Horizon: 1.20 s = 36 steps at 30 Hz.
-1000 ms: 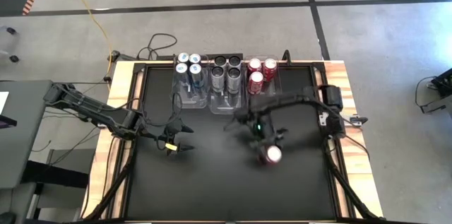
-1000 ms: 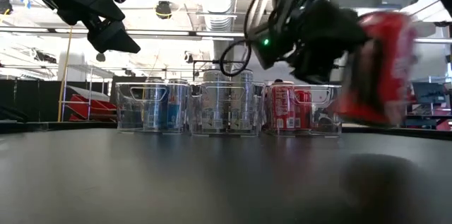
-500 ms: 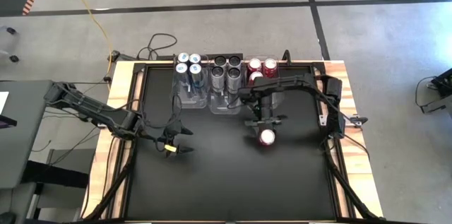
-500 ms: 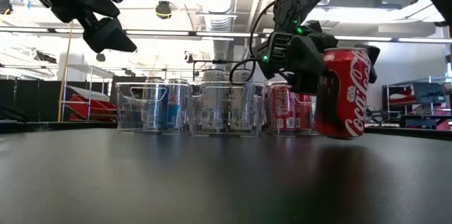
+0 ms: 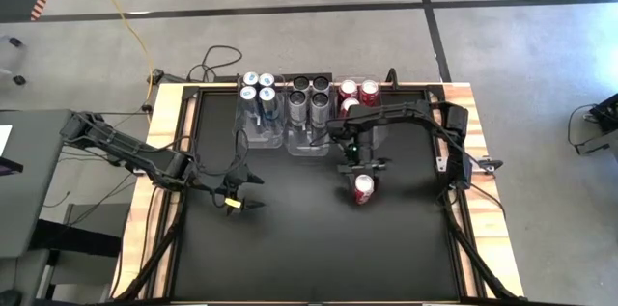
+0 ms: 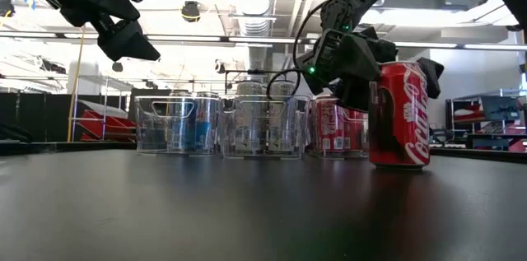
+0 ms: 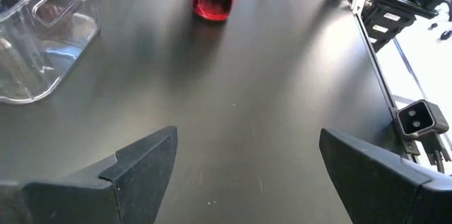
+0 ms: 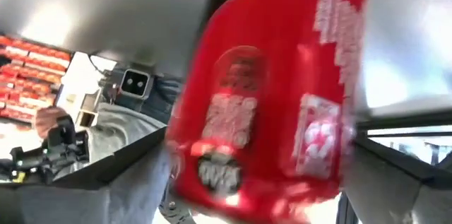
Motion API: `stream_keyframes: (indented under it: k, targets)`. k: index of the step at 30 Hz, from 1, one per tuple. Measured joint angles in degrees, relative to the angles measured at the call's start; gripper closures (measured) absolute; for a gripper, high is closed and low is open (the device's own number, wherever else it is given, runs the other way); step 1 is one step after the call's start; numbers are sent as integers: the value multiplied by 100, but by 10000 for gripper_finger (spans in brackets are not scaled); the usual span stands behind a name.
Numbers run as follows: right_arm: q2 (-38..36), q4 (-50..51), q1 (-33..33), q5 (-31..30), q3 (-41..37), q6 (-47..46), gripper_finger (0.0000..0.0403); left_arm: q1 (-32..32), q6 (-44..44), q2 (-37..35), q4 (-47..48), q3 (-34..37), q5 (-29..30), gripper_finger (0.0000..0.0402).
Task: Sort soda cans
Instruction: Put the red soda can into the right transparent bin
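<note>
Three clear bins (image 5: 290, 113) stand at the mat's far edge with blue, grey and red cans inside. In front of the red bin, a red can (image 5: 363, 188) now stands upright on the mat; half a second ago it hung tilted. The right gripper (image 5: 363, 182) surrounds it, jaws apart. The left gripper (image 5: 253, 191) hovers near the blue bin, jaws apart.

- Black surface (image 5: 290, 248) with pale wooden edges, seen from above.
- Three clear bins along the far edge: blue-silver cans (image 5: 258, 87), dark cans (image 5: 309, 92), red cans (image 5: 358, 92) (three tops visible).
- Right hand (image 5: 362, 177) around a lone red can (image 5: 363, 188) standing near the red bin.
- Left hand (image 5: 253, 191) over bare surface, fingers spread.
</note>
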State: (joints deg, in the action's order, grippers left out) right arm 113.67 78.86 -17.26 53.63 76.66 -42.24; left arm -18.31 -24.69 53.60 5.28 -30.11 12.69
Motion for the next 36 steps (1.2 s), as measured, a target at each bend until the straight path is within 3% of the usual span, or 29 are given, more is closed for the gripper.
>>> stream_keyframes:
  k: [7,12,18,21,26,28,32,36]
  targets:
    - [-18,-3,-52,-60,-139,-142,11,0,-16,0,0,0,0,58]
    - [-394,-68,-51,-1002,-12,165,10,0,-47,-1,2,0,0,58]
    - [-1230,-253,-52,-1441,129,-134,4,0,-48,0,173,0,-2,58]
    - [-1730,-305,-37,-2027,195,-343,4,0,-54,0,214,0,-2,58]
    - [-2702,-473,282,-3950,175,-932,3,0,-200,-2,267,0,-4,58]
    - [-3033,-742,512,-4423,111,-1158,3,0,-300,-2,279,0,-4,58]
    - [-3337,-1264,1017,-4812,-23,-1287,3,0,-247,-2,282,0,90,58]
    - [-3151,-1184,1460,-4916,-111,-1294,3,0,290,-2,278,0,236,58]
